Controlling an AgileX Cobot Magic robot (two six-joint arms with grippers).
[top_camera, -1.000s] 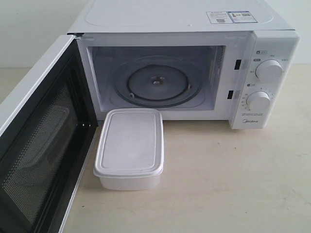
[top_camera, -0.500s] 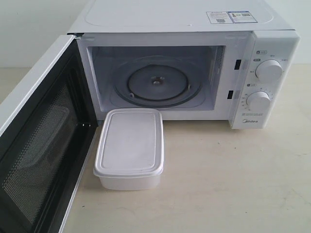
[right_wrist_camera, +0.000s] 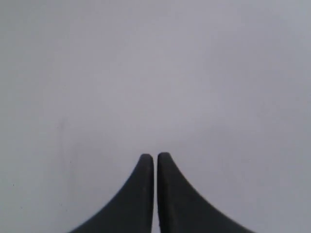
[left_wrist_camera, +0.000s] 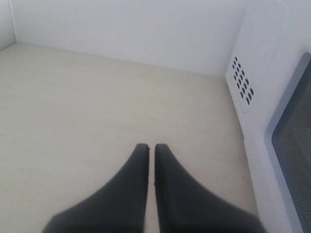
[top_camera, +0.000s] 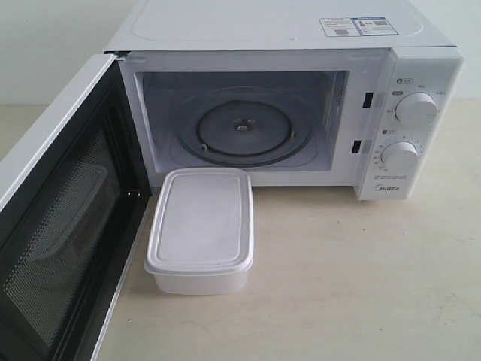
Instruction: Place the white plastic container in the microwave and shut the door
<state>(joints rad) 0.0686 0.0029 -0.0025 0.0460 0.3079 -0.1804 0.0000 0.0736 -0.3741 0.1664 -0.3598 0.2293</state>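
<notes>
container first: the shallow rectangular white plastic container with its flat rimmed lid sits on the pale wooden table, just in front of the boxy white microwave and outside its cavity. the white-framed door with its dark mesh window stands wide open on the left. the round glass turntable lies inside the cavity. my left gripper has its black fingers pressed together on nothing, above the tabletop beside a white wall with small vent holes. my right gripper is likewise closed and empty, facing a plain pale surface.
</notes>
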